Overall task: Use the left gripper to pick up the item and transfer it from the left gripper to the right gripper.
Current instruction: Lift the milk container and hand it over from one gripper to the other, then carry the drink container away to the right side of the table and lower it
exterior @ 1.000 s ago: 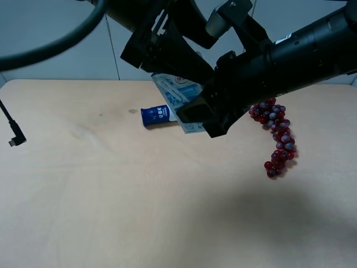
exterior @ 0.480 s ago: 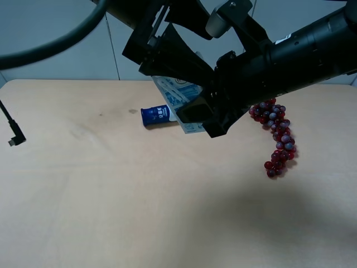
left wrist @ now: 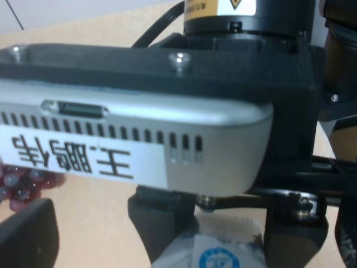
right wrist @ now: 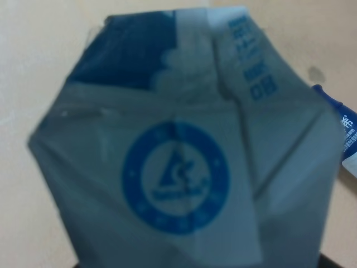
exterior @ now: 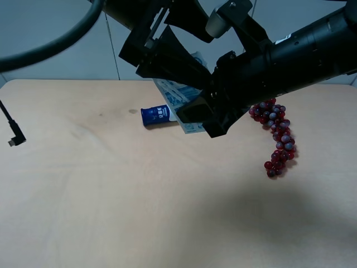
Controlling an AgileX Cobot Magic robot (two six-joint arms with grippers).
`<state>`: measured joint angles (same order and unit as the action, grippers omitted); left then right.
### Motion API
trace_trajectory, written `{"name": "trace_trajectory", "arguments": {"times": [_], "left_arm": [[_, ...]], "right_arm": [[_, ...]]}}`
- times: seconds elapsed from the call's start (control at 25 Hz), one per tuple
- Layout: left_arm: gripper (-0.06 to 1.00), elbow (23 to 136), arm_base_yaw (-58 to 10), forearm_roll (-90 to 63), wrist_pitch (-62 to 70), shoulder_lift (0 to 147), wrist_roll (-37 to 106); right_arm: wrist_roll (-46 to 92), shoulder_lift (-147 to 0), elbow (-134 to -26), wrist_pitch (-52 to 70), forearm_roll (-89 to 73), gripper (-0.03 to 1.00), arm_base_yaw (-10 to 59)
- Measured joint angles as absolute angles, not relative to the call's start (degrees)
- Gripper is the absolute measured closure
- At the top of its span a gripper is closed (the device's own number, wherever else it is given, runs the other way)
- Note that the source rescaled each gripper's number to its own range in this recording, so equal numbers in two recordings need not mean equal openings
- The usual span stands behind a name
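The drink carton (exterior: 177, 94) hangs in the air above the desk (exterior: 111, 190), between the two tools, which meet almost head to head. In the left wrist view two black fingers of the right tool (exterior: 202, 120) stand on either side of the carton and seem to press it, so we judge that this tool is closed on it. Its own wrist view shows only the gabled end of the carton, very close, and not the fingers.

The left tool (exterior: 196, 60) looks widely spread. One finger (left wrist: 25, 237) of it is well apart from the carton, the other is across the carton, and the tool holds nothing, although the contact on its far side is hidden from us.

We expect the carton to be light and not very stiff. Its thin card faces already look creased and a little dented in the right wrist view, so a hard squeeze would crush it. The printed surface looks smooth, so perhaps it slips. We think the better place to hold it is across the two flat faces of the body – not the gable, which folds. We cannot tell whether it is full.

Under the tools a blue and white bottle (exterior: 155, 115) lies on the desk – and beside the right tool, a bunch of red grapes (exterior: 278, 137).
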<state>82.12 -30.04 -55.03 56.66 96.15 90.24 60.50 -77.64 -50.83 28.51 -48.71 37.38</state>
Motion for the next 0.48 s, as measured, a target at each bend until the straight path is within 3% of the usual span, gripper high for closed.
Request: {"name": "trace_trajectory", "arguments": {"times": [0.48], "left_arm": [[-0.06,82.12,-30.04,-41.61,56.86,86.97,80.40]], "right_arm": [[60.50,-77.64,-50.83,28.51,-48.71,0.97,37.38]]}}
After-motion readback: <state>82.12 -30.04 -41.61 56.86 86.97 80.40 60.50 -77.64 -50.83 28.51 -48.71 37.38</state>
